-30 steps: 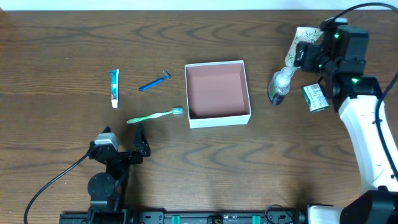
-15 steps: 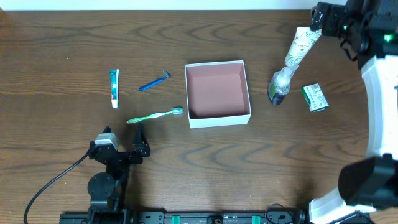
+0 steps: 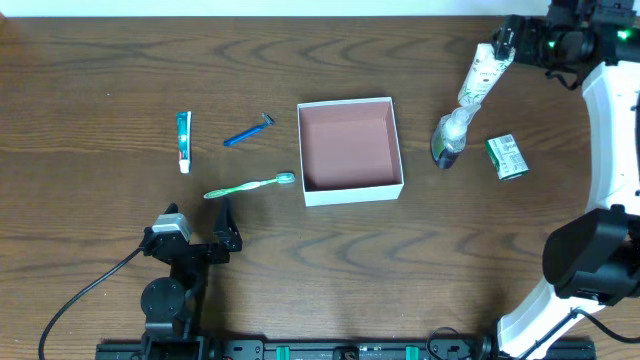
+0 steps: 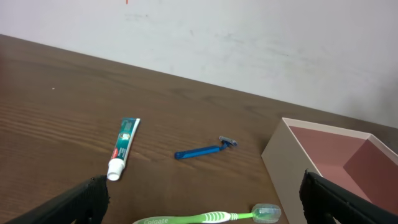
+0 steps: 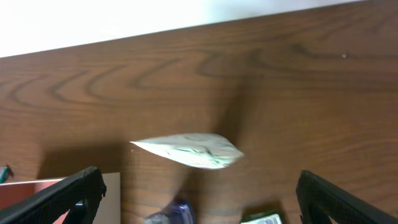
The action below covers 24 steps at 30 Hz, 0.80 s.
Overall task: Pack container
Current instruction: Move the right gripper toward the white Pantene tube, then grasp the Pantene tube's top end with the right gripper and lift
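**Change noted.** Within the last second the right gripper (image 3: 505,35) had left its place over the toiletries right of the container (image 3: 355,188). It had moved to the far edge of the table (image 3: 100,60), beyond and right of the container. It carried nothing. Its wrist view showed the fingers spread wide at the frame's lower corners, with tabletop, the white-and-green tube (image 3: 482,72) and parts of the bottle and soap box between them. The tube, the clear bottle (image 3: 450,135) and the green-and-white soap box (image 3: 506,157) lay where they had been, all right of the container.

**Bearing on task.** Judged a lining-up to pick the tube, so packing had not begun.

**Container.** Near mid-table, upright, pinkish-brown floor bare, nothing inside.

**Relation to right gripper.** The container lay well apart from it, nearer the robot and to the left. The tube and bottle lay between the two.

**Left gripper** (image 3: 230,228). Fingers parted and empty, resting nearer the robot than the container and to its left.

**Items left of container.** Toothbrush (image 3: 250,186) just beside its left wall. Blue razor (image 3: 248,131) and toothpaste (image 3: 184,140) farther left.
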Motion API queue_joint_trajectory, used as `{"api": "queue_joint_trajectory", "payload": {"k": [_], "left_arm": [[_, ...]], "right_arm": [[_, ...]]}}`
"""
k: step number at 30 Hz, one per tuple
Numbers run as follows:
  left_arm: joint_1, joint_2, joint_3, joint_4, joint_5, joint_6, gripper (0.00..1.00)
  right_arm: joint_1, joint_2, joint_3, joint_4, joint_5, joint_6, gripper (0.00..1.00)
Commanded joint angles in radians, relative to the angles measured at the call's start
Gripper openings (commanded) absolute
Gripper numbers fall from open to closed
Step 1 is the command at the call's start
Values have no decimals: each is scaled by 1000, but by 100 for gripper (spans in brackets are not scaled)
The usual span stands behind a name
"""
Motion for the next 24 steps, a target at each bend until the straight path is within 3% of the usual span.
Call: {"api": "queue_joint_trajectory", "payload": {"k": [1,10,24], "left_arm": [[5,-6,-14,-39,10,2,98],[5,-6,-14,-39,10,2,98],[5,-6,-14,-39,10,2,98]], "right_arm": [[-21,11,29,-16,-29,-100,99],[-20,89,28,-15,-181,-339,99],[-56,133,28,43,-262,-457,99]]}}
